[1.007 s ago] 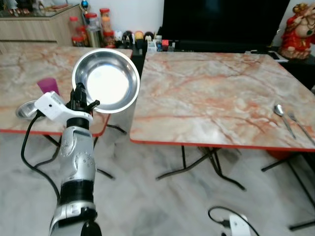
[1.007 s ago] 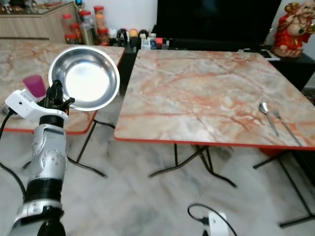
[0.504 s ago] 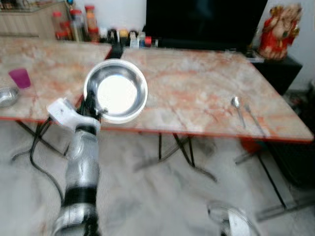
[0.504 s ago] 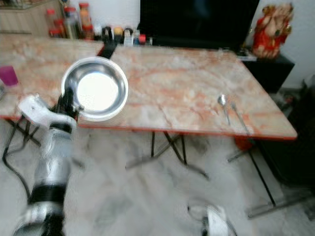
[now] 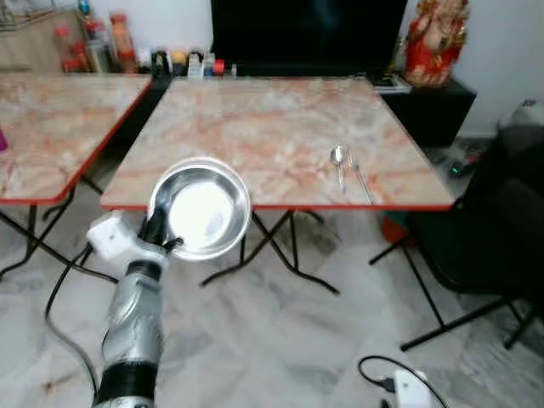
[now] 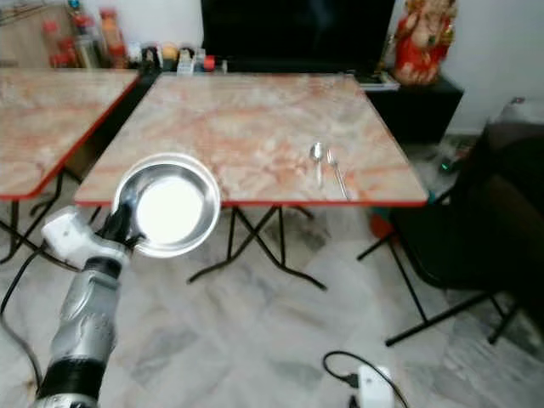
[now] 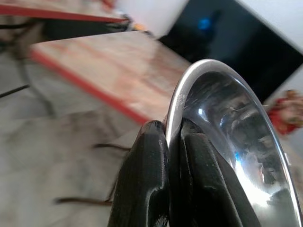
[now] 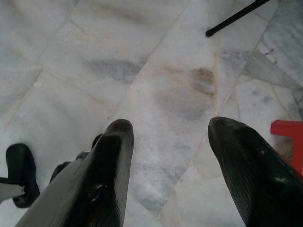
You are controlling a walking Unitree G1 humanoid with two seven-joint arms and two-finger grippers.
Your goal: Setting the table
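I see the right gripper (image 8: 168,142) with fingers (image 8: 111,161) spread apart, hanging over grey-veined marble floor tiles (image 8: 156,75). A red object (image 8: 289,142) at frame edge; a black leg (image 8: 239,16) on the floor.

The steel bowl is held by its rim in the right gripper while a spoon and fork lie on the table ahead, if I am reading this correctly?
Not quite: the steel bowl is held by its rim in the left gripper, not the right, as the left wrist view shows. The right gripper hangs open over the floor. The spoon and fork do lie on the table ahead.
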